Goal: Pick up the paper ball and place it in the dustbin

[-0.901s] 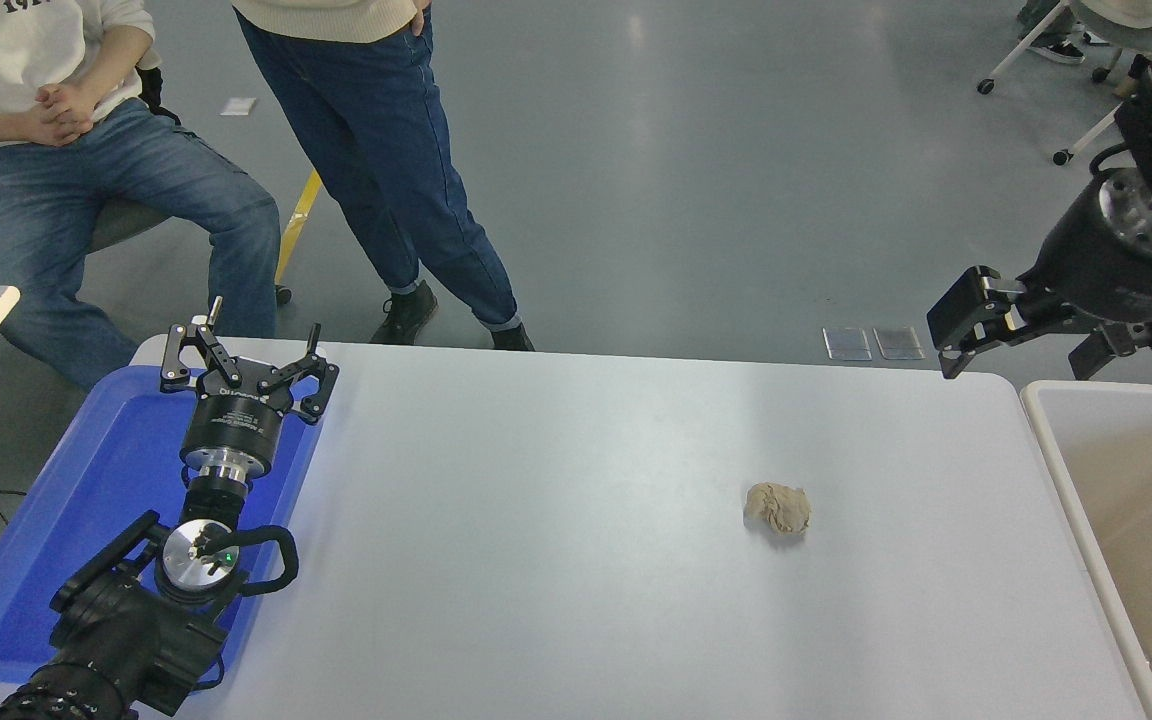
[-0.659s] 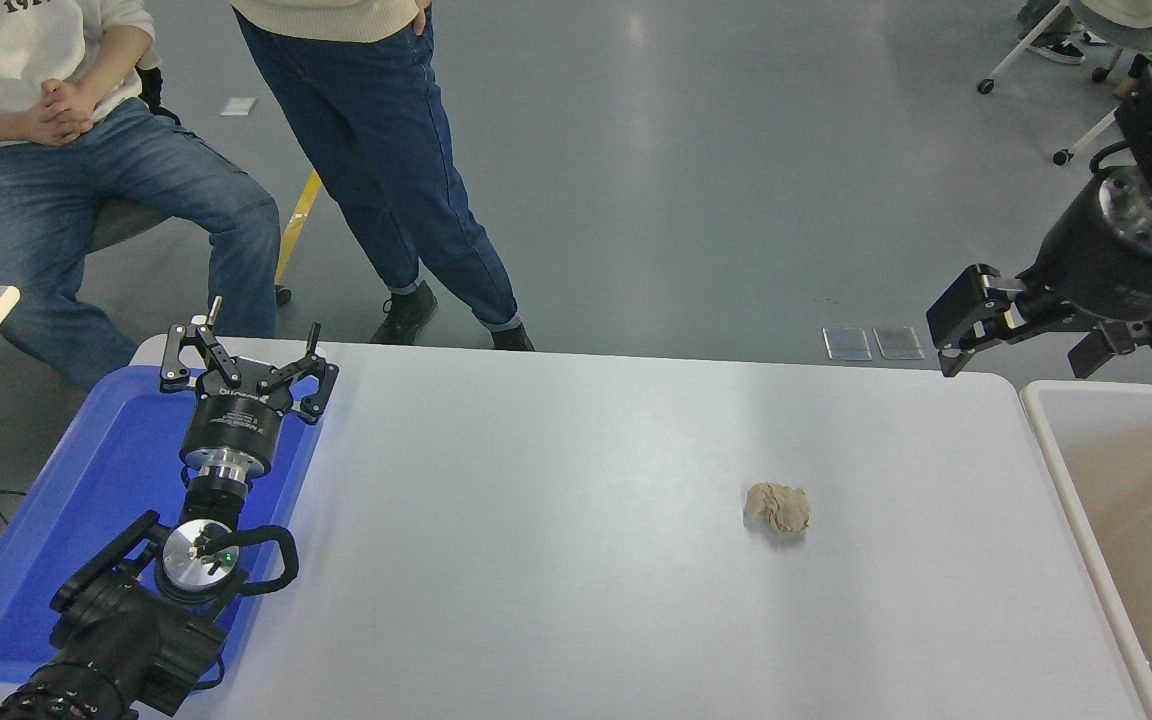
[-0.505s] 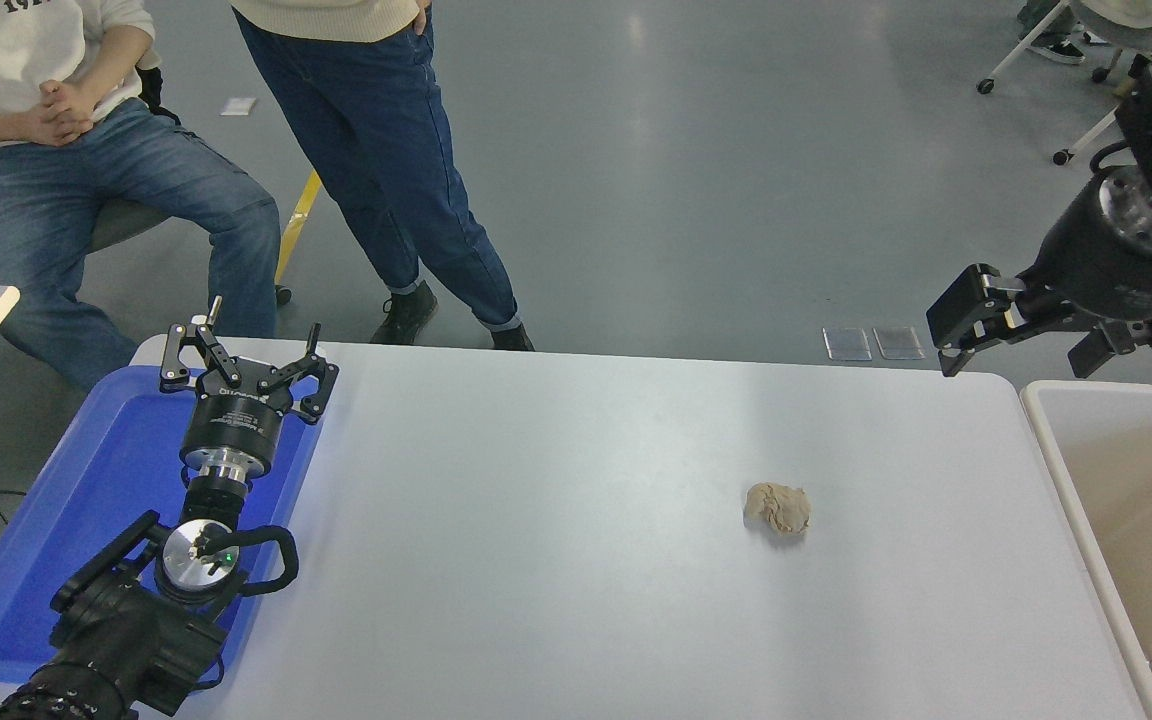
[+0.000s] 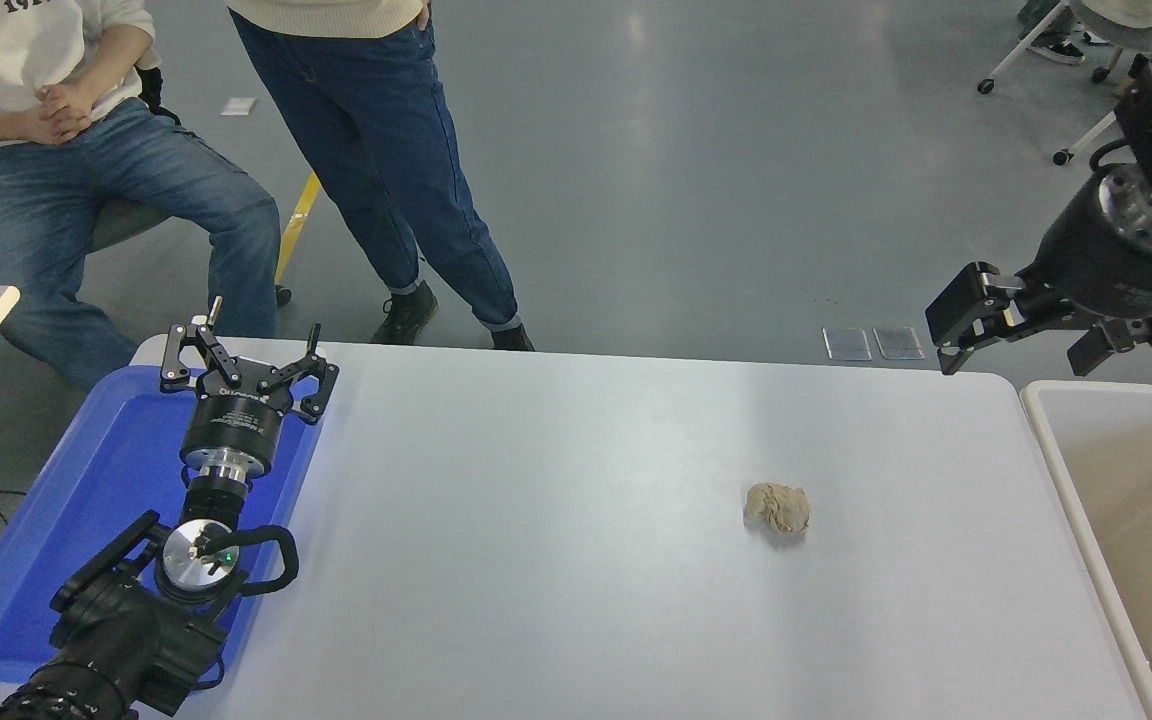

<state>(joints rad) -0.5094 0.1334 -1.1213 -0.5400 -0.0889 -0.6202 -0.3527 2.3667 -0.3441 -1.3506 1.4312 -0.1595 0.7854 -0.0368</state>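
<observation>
ball (image 4: 777, 508) sat alone mid-table, right of centre, well apart from bin (image 4: 1038, 430). right gripper (image 4: 1021, 334) hung open, empty, above far corner. prob light, squashy; pinch across middle w/ gentle squeeze.

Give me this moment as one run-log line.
paper ball: on table, untouched | right gripper: open, raised near dustbin | left gripper: open, over blue tray
</observation>
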